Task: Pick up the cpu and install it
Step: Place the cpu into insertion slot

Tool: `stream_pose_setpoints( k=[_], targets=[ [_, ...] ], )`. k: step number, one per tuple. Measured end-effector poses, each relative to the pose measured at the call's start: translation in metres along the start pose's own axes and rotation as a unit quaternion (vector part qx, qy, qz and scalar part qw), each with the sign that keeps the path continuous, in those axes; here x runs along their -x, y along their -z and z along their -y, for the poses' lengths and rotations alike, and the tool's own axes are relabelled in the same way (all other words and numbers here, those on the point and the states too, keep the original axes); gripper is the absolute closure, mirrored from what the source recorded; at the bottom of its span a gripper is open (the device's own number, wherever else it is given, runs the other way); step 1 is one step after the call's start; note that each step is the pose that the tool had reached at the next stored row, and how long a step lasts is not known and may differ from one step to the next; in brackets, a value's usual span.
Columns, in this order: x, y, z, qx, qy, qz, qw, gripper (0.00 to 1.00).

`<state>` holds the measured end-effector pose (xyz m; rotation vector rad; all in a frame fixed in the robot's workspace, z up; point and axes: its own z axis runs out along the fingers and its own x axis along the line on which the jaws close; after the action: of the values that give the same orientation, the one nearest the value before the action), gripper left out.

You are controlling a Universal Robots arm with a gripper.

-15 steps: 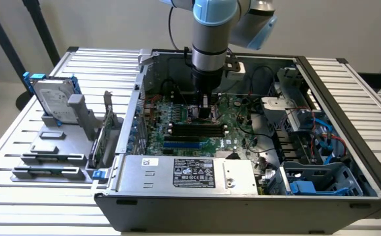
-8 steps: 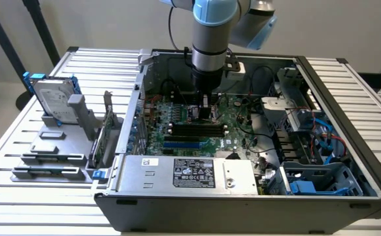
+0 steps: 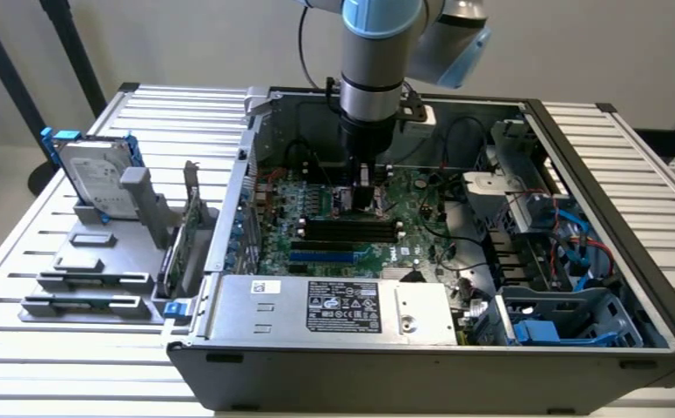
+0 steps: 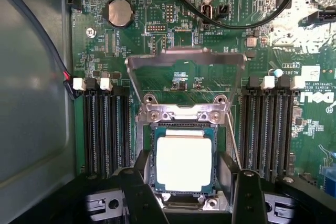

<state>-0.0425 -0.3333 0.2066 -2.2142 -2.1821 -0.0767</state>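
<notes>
Overhead, a white slatted metal table (image 3: pixel 35 261) carries a large open grey computer case (image 3: pixel 430 357), which stops short of the table's edge on the exterior view's right. A grey and blue robot arm (image 3: pixel 372 52) reaches straight down into the case, over the middle of a green motherboard (image 3: pixel 413 187). Near the table's edge on the exterior view's left, a silver rectangular hard drive with blue brackets (image 3: pixel 96 178) stands upright in a grey rack.

The wrist view adds what the arm hides from outside. A hinged silver metal load plate (image 4: pixel 185 59) stands open, between banks of black memory slots (image 4: pixel 102 129). The cpu (image 4: pixel 184 162), a small flat square chip with a dull silver top, lies seated in its socket. The black two-fingered gripper (image 4: pixel 187 174) is released, its fingers (image 4: pixel 247 192) standing apart on either side of the chip without pinching it.

The chip looks light, rigid and smooth, likely fragile on its underside. It is best held by two opposite edges.
</notes>
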Motion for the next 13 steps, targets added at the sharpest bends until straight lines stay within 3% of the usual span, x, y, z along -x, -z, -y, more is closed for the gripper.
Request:
stream_pose_setpoints(
  k=[8,11,13],
  targets=[
    [-0.001,0.0189,0.0116,0.0,0.0,-0.0001,1.0,0.4],
    [-0.001,0.0204,0.0199,0.0,0.0,-0.0001,1.0,0.58],
    [-0.001,0.0208,0.0257,-0.0004,0.0,-0.0001,1.0,0.64]
  ],
)
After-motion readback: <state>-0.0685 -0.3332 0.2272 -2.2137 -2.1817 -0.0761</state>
